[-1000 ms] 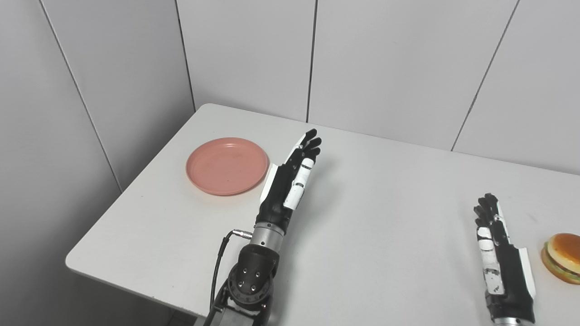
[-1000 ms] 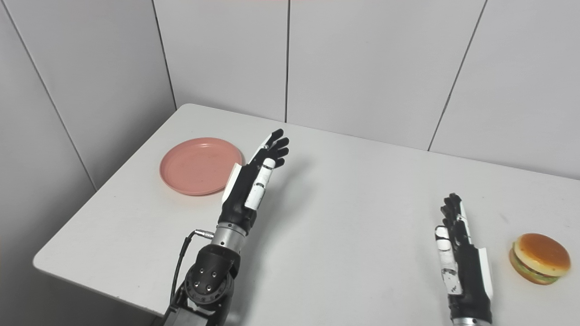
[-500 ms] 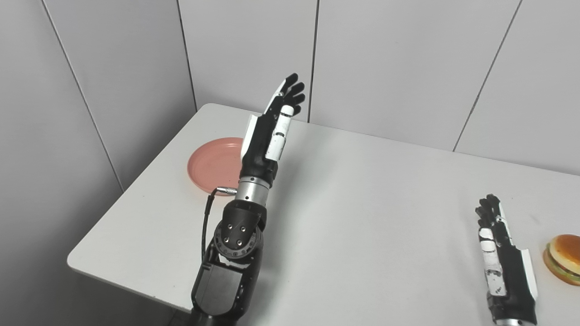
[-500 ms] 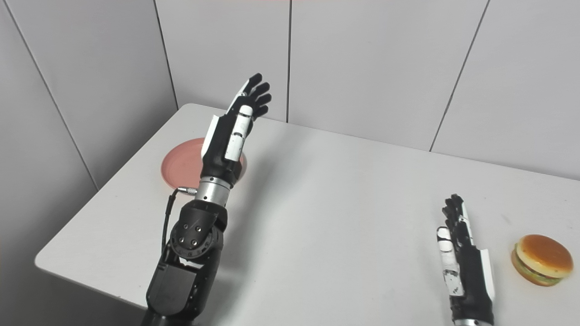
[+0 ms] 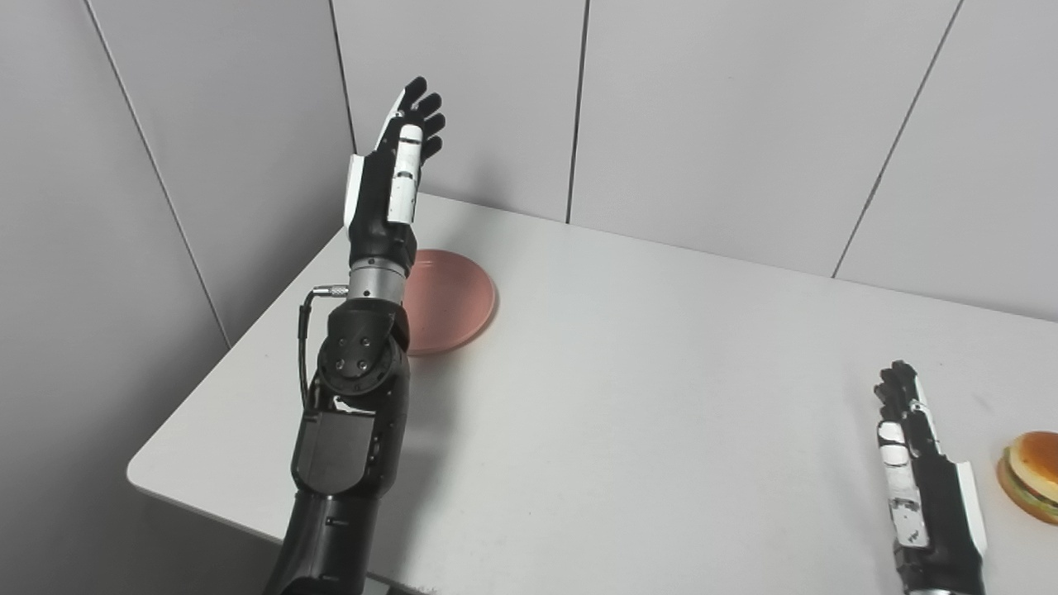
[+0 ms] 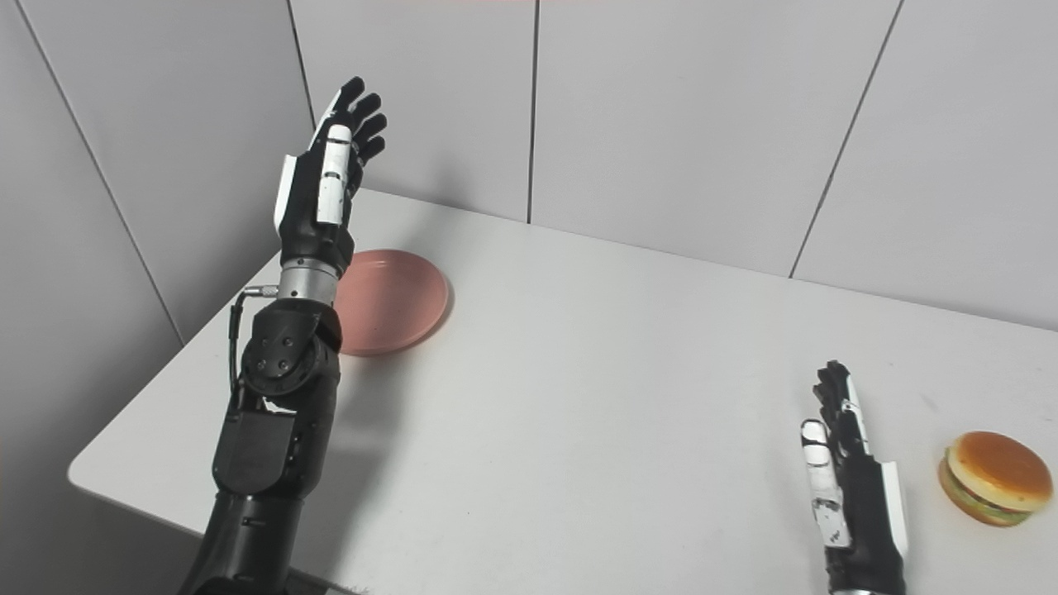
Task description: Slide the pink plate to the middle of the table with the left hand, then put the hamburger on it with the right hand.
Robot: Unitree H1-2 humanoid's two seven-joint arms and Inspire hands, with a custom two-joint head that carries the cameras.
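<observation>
Two hands, both empty. Lower right of the frame: my right hand, fingers straight and loosely apart, low over the white table. Just right of it, near the right edge, the hamburger sits on the table, not touched. Left of centre: my left forearm rises steeply and covers the near-left rim of the pink plate, which lies flat at the table's left side. Upper left: my left hand, fingers extended and spread, raised well above the plate against the grey wall.
</observation>
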